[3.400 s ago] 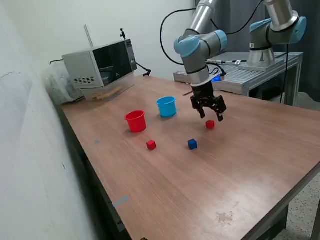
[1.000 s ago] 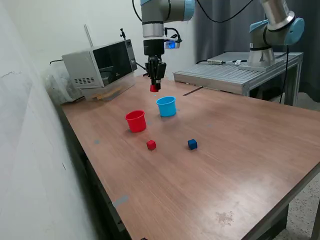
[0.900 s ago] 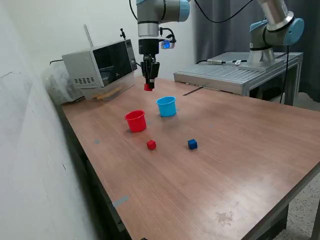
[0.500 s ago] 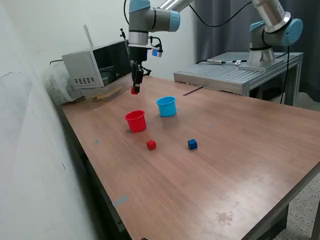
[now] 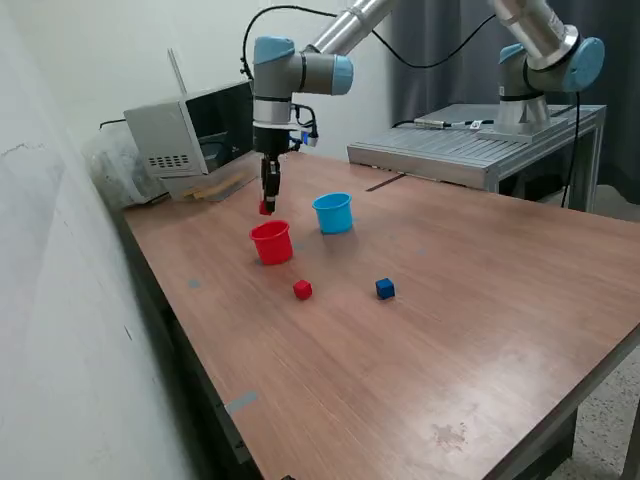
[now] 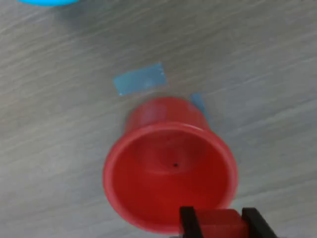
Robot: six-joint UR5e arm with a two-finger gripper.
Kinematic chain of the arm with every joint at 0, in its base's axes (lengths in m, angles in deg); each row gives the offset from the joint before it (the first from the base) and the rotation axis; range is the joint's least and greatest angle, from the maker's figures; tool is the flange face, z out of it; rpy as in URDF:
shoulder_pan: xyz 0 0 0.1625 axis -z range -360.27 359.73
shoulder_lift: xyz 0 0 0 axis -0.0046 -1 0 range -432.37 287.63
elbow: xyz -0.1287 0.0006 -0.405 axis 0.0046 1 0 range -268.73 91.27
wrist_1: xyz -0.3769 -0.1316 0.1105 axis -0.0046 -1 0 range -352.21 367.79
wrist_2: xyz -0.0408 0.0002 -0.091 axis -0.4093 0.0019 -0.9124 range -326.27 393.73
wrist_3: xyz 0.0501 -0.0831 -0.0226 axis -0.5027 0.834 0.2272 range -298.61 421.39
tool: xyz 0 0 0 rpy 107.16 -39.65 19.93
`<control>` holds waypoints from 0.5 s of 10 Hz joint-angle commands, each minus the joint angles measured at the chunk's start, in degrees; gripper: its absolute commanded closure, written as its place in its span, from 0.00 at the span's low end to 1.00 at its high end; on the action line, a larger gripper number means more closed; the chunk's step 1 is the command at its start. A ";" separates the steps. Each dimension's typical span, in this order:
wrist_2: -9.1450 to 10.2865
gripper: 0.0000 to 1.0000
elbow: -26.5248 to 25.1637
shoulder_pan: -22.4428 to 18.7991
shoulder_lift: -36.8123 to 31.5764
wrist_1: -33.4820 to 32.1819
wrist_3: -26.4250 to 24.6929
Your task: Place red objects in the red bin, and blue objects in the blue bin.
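Altogether two red cubes, one [image 5: 265,207] clenched in the claw [image 5: 266,205], one blue cube [image 5: 385,288], two cups.

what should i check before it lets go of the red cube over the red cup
1. Grip: gripper shut on the red cube, ok.
2. Red cup upright, mouth open, inside looks empty: ok.
3. Alignment: in the wrist view the cube sits over the cup's rim, not its centre: not ok.
4. Height: cube hangs above the red cup, not touching: ok.
5. Blue cup stands apart from the red one: ok.
6. Loose red cube and blue cube lie on the table, away from the drop: ok.
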 commanded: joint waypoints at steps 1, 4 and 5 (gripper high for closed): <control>-0.04 1.00 0.32 0.77 1.45 -0.24 -0.25; -1.18 1.00 0.06 1.91 1.72 -0.24 -0.25; -1.18 1.00 -0.11 2.00 1.72 -0.15 -0.25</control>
